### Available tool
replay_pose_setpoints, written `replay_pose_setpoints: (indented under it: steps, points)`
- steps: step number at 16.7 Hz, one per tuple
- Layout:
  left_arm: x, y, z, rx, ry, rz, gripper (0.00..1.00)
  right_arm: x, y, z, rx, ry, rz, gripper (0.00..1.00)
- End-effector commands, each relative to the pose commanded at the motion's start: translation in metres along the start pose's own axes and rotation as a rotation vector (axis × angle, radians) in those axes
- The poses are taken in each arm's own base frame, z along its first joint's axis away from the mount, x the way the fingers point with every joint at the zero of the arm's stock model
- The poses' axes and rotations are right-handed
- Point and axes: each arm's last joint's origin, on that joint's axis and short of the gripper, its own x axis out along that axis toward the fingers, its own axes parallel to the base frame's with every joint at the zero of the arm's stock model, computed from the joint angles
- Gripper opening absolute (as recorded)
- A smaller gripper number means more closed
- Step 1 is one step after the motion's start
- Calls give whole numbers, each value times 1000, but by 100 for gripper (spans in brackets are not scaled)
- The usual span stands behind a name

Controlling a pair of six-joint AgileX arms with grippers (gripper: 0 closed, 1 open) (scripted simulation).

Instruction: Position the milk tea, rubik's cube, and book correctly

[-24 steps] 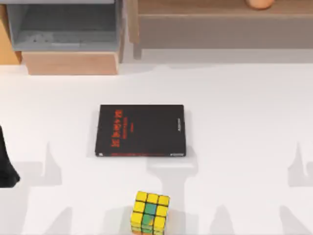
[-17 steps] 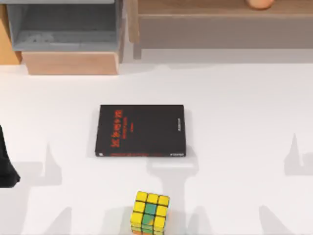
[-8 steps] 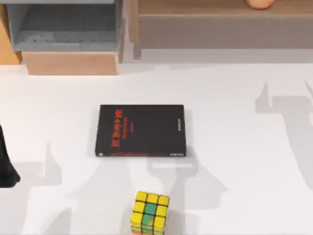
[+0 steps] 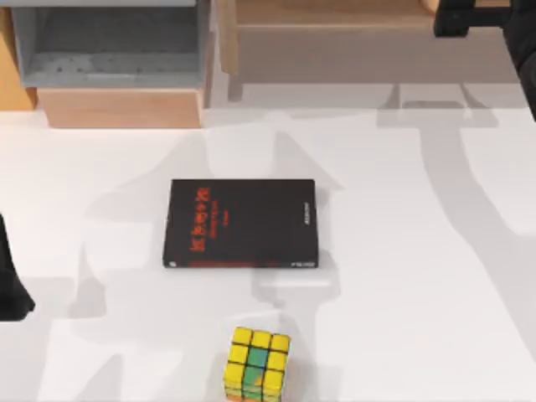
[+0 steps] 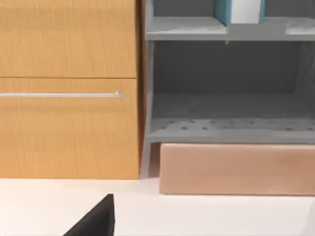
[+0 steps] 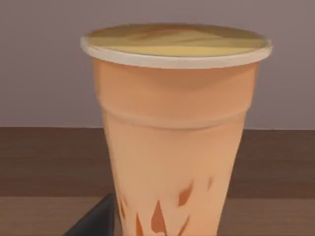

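Observation:
The milk tea point(image 6: 172, 137), a tan-orange cup with a pale lid, stands on a wooden shelf right in front of my right gripper point(image 4: 452, 15). One black finger point(image 6: 98, 221) shows beside the cup's base, off to the side, so the gripper is open. In the top view the right arm covers the cup. The rubik's cube point(image 4: 257, 363), mostly yellow, sits near the table's front edge. The light-blue book point(image 5: 222, 10) stands upright on the upper grey shelf. My left gripper point(image 4: 10, 289) is parked at the far left, open.
A black book with red lettering point(image 4: 243, 222) lies flat mid-table. A grey shelf unit point(image 4: 109, 42) over a wooden block point(image 4: 121, 107) stands at the back left, beside an orange cabinet point(image 5: 69, 88). A wooden shelf point(image 4: 352, 46) runs along the back right.
My right arm has come into view at the back right and now covers the milk tea on the wooden shelf. Its shadow swept up the table. The cube, black book and left arm stayed still.

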Motion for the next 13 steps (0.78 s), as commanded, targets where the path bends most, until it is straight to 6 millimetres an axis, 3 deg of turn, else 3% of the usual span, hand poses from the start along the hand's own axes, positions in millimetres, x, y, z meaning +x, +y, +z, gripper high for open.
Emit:
replay_pose_setpoints:
  steps: [4, 13]
  points:
    - [0, 0, 0, 0, 0, 0, 100, 27, 20, -23, 1, 0, -2, 100]
    - [0, 0, 0, 0, 0, 0, 100, 38, 21, -25, 0, 0, -3, 100]
